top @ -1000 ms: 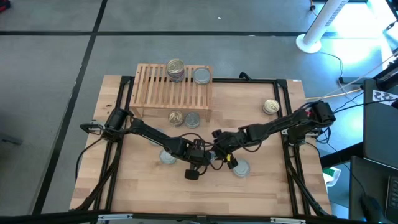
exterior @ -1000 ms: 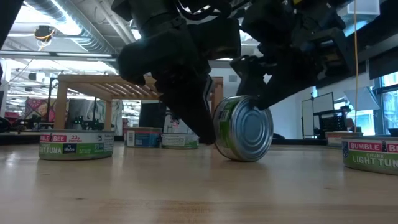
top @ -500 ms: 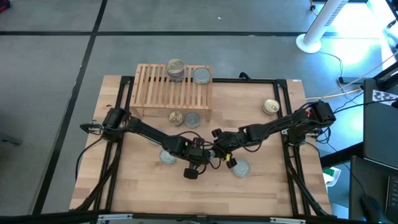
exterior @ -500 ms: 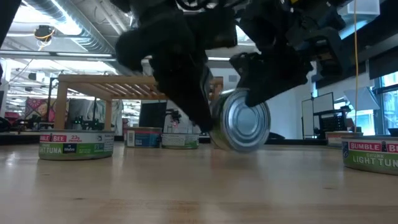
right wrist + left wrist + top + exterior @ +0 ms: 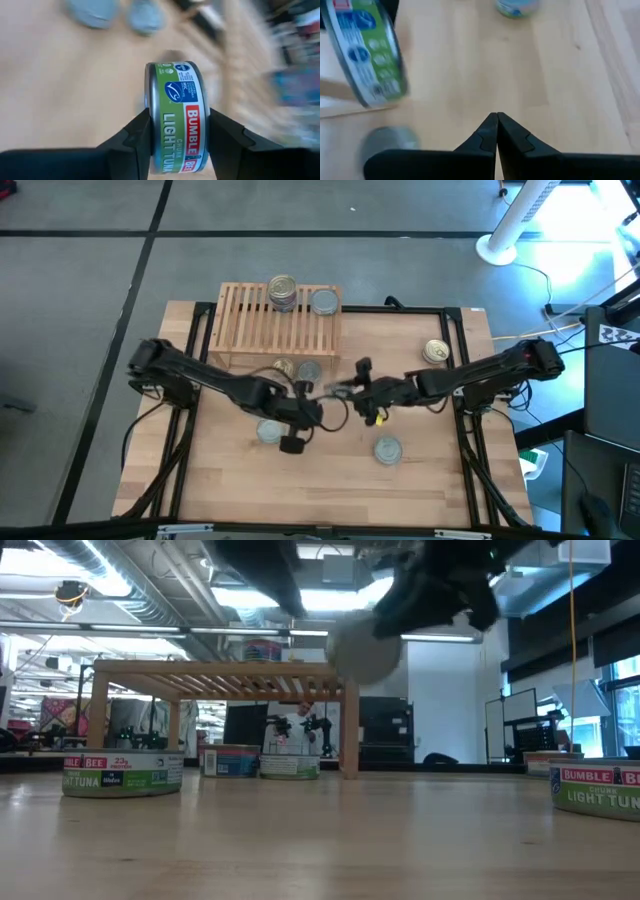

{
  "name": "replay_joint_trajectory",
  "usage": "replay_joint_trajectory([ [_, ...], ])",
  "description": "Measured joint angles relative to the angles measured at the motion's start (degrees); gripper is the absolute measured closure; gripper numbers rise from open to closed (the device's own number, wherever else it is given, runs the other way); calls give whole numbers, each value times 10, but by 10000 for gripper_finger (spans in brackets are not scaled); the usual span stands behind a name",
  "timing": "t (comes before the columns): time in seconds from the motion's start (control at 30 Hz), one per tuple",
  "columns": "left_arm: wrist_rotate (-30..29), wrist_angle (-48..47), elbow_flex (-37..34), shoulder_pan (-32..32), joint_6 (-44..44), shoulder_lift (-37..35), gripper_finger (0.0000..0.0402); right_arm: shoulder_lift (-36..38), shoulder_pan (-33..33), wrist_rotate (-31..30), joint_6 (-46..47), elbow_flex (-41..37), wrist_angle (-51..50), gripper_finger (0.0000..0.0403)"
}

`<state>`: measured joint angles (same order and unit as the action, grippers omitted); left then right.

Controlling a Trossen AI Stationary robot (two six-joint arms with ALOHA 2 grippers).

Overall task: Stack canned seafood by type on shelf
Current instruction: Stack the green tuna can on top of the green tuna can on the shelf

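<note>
Eight cans (image 5: pixel 388 449), one shelf (image 5: pixel 250 320)

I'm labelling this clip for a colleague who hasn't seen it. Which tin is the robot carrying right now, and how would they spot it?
Start at the shelf at the table's far edge, then come toward the table's middle, where the two arms meet. The right claw holds a tin on edge, lifted off the table, its green Bumble Bee light tuna label showing. Every other tin lies flat on the table or the shelf.

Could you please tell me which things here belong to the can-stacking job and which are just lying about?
Job: tuna can held in the right gripper; cans on the table; stacked cans; wooden shelf.
Lying about: white fan base; floor cables.
</note>
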<state>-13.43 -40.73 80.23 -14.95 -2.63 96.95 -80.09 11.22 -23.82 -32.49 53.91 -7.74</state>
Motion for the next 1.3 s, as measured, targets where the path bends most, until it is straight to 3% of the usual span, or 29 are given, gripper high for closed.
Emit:
replay_joint_trajectory([
  [0.2,-112,-16,0,10,8,-85,396,16,-11,-170,-205,27,80,255],
  [0.33,-167,12,0,25,34,-118,396,15,-55,-191,-350,28,182,255],
  [0.5,-173,70,0,57,88,-127,396,9,-137,-139,-442,29,259,255],
  [0.67,-173,99,0,105,101,-124,396,-5,-214,-40,-462,29,256,255],
  [0.83,-166,132,0,160,109,-123,396,-43,-269,12,-471,29,295,255],
  [1.03,-102,165,0,217,116,-115,396,-99,-303,28,-532,28,386,255],
  [1.3,-90,205,-1,269,137,-77,396,-127,-309,55,-552,28,408,249],
])
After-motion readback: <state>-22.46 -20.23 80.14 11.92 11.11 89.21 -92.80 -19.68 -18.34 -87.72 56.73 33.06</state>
